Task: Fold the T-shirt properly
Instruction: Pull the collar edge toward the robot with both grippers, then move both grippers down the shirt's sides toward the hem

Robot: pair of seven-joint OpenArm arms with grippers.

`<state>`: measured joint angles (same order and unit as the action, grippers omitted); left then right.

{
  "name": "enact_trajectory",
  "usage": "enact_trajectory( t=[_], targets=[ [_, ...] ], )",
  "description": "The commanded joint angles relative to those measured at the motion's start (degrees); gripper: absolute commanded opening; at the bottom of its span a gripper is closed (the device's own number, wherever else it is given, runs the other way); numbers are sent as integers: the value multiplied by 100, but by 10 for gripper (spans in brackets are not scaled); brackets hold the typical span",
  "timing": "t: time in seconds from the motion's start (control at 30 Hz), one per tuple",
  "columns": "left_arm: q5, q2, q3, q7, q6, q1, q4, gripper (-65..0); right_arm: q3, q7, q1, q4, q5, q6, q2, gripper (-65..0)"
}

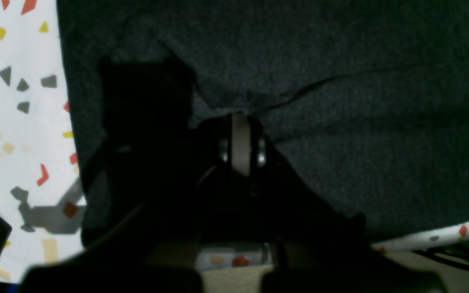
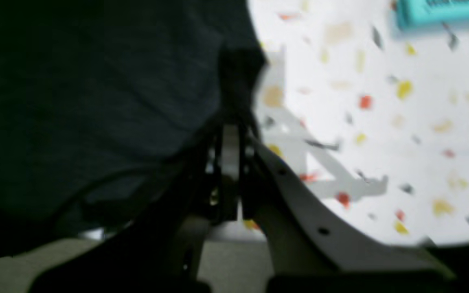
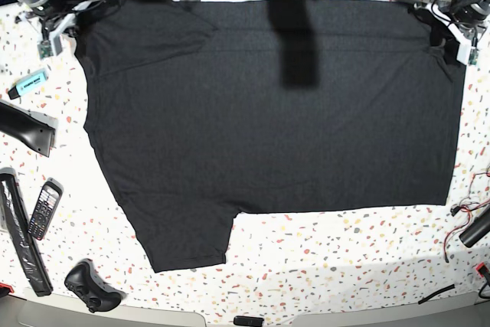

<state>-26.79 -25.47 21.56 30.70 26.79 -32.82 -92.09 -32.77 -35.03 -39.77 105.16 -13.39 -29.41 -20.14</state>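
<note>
We see the T-shirt [image 3: 268, 112] spread almost flat across the table [image 3: 344, 250], plain black side up, with no print showing from any view. It is by far the largest thing here, covering most of the speckled white surface. Its body runs across the base view, one sleeve reaching toward the near edge at lower left, the other lying up by the far left corner. The cloth lies smooth apart from faint creases, and a dark shadow bar falls across its upper middle.

Our left pincer [image 3: 444, 36] sits at the far right corner of the shirt in the base view. In its wrist view the left pincer [image 1: 240, 118] has its jaws closed together right at a puckered fold of the black fabric, which ripples outward from the tips; we take it to be pinching the cloth there. Our right pincer [image 3: 65, 24] sits at the opposite far corner, by the shoulder and sleeve. In its own blurred wrist view the right pincer [image 2: 234, 118] is closed at the very edge of the T-shirt [image 2: 96, 101], where black cloth meets bare table [image 2: 381, 122]; the fabric bunches against the jaws, so it appears gripped.

Both pincers thus hold the shirt's far edge, one at each end, well apart.
</note>
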Motion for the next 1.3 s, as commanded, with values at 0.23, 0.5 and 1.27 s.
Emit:
enact_trajectory(
  t=[0.23, 0.5, 1.27],
  targets=[
    [15, -315, 26, 52, -15, -50, -225, -650, -321, -46, -127, 103, -83, -22, -81, -650],
    [15, -315, 603, -199, -15, 0, -1064, -566, -483, -280, -116, 863, -1078, -17, -520, -650],
    [-297, -614, -514, 221, 326, 4651, 2726, -508, 295, -820, 1690, 957, -1663, -11, -699, -512]
  ],
)
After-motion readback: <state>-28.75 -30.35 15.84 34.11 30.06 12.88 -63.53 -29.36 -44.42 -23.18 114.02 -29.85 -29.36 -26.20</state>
